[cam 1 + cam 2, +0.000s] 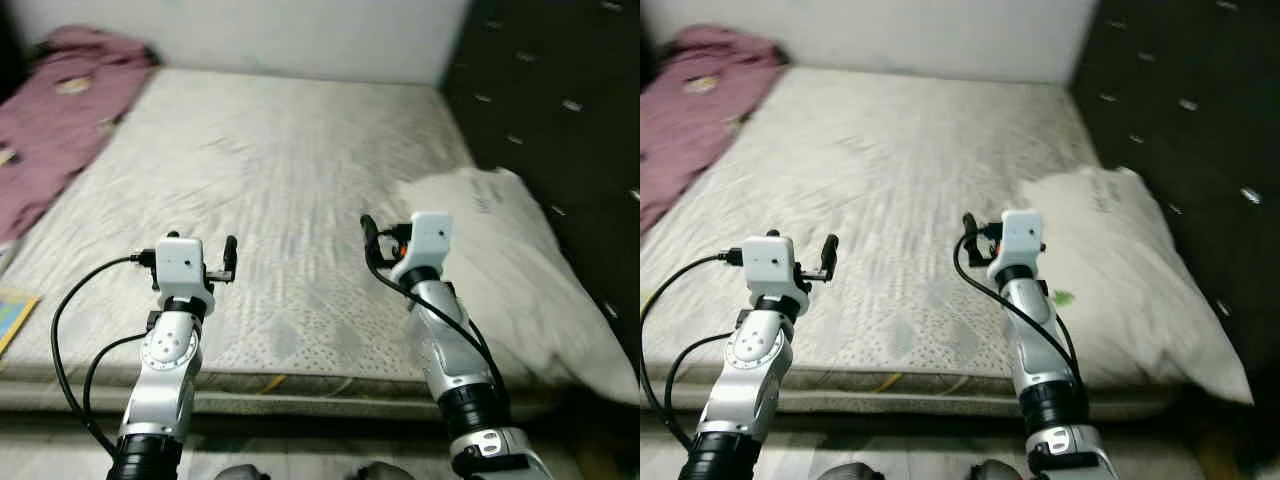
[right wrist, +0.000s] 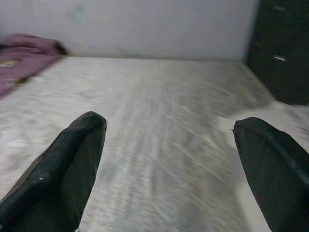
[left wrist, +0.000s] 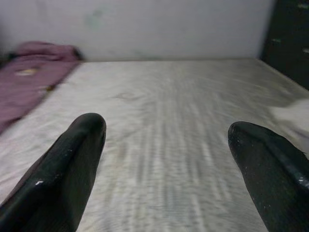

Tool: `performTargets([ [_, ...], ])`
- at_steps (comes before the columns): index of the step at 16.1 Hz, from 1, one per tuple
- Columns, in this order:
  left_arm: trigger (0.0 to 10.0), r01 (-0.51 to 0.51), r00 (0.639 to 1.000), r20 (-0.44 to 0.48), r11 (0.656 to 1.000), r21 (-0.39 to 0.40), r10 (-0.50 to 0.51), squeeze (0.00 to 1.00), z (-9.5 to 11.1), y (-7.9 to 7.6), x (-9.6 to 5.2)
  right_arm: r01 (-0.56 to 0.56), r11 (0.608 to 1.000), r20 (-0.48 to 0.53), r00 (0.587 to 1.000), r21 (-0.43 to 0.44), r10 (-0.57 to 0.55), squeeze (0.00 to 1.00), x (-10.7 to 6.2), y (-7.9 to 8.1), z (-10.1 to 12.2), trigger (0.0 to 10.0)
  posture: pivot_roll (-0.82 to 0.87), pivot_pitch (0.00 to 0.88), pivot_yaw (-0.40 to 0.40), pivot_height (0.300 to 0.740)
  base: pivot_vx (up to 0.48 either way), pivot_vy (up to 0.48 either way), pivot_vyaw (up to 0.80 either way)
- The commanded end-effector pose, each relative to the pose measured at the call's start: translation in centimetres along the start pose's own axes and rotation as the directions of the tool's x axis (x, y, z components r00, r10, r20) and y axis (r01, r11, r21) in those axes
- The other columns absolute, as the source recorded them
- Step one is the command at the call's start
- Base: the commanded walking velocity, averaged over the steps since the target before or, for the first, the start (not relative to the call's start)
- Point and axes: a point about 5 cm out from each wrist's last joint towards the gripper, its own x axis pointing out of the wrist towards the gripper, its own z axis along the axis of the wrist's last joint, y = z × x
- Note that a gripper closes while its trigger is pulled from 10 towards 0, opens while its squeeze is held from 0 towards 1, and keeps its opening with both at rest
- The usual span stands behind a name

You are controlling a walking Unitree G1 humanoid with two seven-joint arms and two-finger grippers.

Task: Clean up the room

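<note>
A bare grey-white mattress (image 1: 280, 150) lies before me. A crumpled purple blanket (image 1: 60, 110) is heaped on its far left side, also seen as the purple blanket (image 3: 29, 77). A white pillow (image 1: 500, 260) rests on the mattress's right side. My left gripper (image 1: 205, 252) is held up over the near edge of the mattress, open and holding nothing; its fingers (image 3: 72, 159) stand wide apart. My right gripper (image 1: 392, 238) hovers just left of the pillow, open as well, with nothing between its fingers (image 2: 72, 159).
A tall dark headboard (image 1: 560, 100) with small studs runs along the bed's right side. A white wall (image 1: 300, 30) closes the far end. A flat yellow-and-blue item (image 1: 12, 315) lies at the lower left on the bed.
</note>
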Motion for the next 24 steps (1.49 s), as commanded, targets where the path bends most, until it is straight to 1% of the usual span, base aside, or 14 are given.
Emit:
performTargets([
  [1, 10.0, 0.033, 0.999, -0.003, 0.999, -0.007, -0.033, 0.00, 0.10, -0.91, 0.08, 0.042, 0.999, -0.023, 0.999, 0.000, -0.042, 0.00, -0.25, -1.39, -0.39, 10.0, 0.05, 0.002, -0.015, 0.740, 0.000, 0.480, 0.00],
  [5, 10.0, 0.022, 1.000, -0.015, 1.000, -0.004, -0.022, 0.00, -0.02, -0.80, 0.15, 0.043, 0.999, -0.031, 0.999, -0.002, -0.043, 0.00, -0.21, -1.40, -0.49, 10.0, 0.05, 0.002, -0.016, 0.740, 0.000, 0.480, 0.00],
  [9, 10.0, 0.032, 1.000, 0.000, 0.999, -0.005, -0.032, 0.00, 0.15, -0.92, 0.15, 0.038, 0.999, -0.042, 0.998, -0.004, -0.038, 0.00, -0.31, -1.40, -0.72, 10.0, 0.05, 0.002, -0.015, 0.740, 0.000, 0.458, 0.00],
  [11, 10.0, 0.036, 0.999, 0.012, 0.999, 0.007, -0.036, 0.00, 0.34, -1.00, 0.11, 0.035, 0.999, -0.045, 0.998, -0.005, -0.035, 0.00, -0.34, -1.36, -0.80, 10.0, 0.05, 0.002, -0.015, 0.740, 0.000, 0.000, 0.00],
  [14, 10.0, 0.033, 0.999, 0.002, 0.999, -0.002, -0.033, 0.00, 0.20, -0.97, 0.10, 0.031, 0.999, -0.049, 0.998, -0.005, -0.032, 0.00, -0.37, -1.27, -0.87, 10.0, 0.05, 0.003, -0.015, 0.740, 0.000, 0.000, 0.00],
  [21, 10.0, 0.027, 1.000, -0.008, 1.000, -0.009, -0.027, 0.00, 0.02, -1.03, 0.07, 0.028, 1.000, -0.057, 0.998, -0.014, -0.029, 0.00, -0.41, -1.42, -1.00, 10.0, 0.04, 0.000, -0.019, 0.740, 0.000, 0.480, 0.00],
  [24, 10.0, 0.028, 1.000, 0.002, 0.999, -0.019, -0.028, 0.00, 0.09, -1.07, 0.07, 0.026, 1.000, -0.057, 0.998, -0.016, -0.027, 0.00, -0.38, -1.43, -1.00, 10.0, 0.05, 0.000, -0.020, 0.740, 0.000, 0.480, 0.00],
])
